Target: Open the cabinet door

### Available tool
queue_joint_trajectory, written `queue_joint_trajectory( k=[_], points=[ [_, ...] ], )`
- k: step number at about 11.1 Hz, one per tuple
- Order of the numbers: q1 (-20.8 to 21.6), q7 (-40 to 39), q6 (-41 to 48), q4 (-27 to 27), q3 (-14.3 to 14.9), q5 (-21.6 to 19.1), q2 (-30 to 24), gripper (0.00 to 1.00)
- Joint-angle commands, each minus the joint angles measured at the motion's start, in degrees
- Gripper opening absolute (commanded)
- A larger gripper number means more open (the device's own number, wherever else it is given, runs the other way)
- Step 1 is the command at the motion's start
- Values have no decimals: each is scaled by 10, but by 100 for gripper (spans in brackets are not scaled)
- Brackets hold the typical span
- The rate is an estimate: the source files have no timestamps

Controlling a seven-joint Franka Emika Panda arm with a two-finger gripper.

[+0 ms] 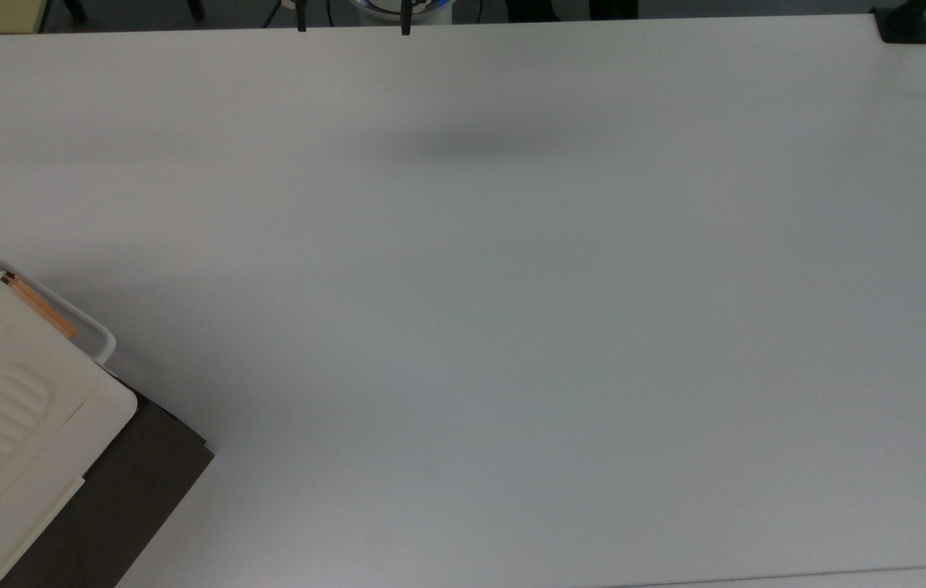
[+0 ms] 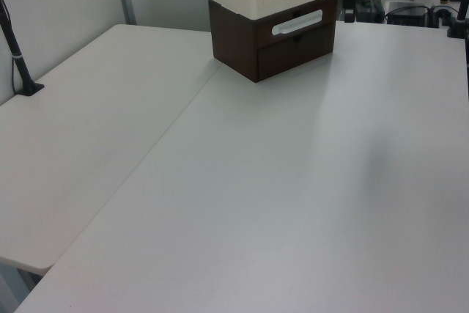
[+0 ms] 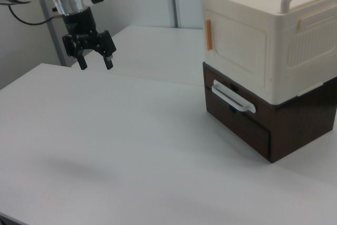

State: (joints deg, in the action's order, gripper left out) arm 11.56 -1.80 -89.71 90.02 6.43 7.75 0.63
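Approach not begun: gripper [image 3: 95,61] hung jaws spread, well apart from the closed cabinet door [image 3: 237,51]; next, reach its orange-tan edge tab [image 3: 209,35].

A white arm link with a black ring band and a metallic silver collar is seen in the right view. A black end effector [image 3: 96,61] with two dark fingers [image 3: 108,60] is mounted below; a thin dark cable is attached.

Cream cabinet [image 3: 266,40] upright, door [image 3: 238,51] shut flush
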Motion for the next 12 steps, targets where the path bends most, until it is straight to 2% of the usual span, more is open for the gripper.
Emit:
queue_joint_trajectory(
  k=[1, 9, 12],
  points=[
    [10, 13, 17, 1, 6, 2, -9, 100],
    [6, 7, 12, 0, 9, -3, -7, 100],
    [-5, 14, -23, -37, 14, -12, 17, 100]
  ],
)
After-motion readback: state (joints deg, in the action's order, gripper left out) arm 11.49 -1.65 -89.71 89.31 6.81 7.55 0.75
